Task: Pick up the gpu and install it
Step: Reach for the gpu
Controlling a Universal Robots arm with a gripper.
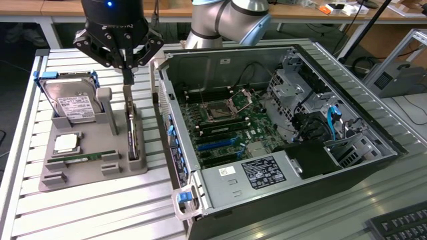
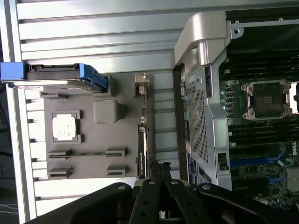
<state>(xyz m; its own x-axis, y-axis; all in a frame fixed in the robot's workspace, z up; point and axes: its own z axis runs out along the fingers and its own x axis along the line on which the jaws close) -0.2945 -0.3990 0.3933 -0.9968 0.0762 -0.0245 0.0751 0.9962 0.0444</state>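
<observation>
Here, note the gripper (image 1: 128,79) at upper left, fingers together, just above the gpu (image 1: 132,125); the gpu stands on edge in the grey holder (image 1: 80,175), beside the open case (image 1: 220,60).

Exterior view: camera raised, angled obliquely down across worktop (image 1: 20,200); medium range; whole open computer case (image 1: 220,57) and grey parts holder (image 1: 93,172) in frame.
Wrist view: camera mounted on wrist, facing straight down along tool (image 2: 159,168); closer range; tool linkage in foreground.
Shared area: parts holder, case side nearest holder, CPU socket (image 1: 219,111) region.
</observation>
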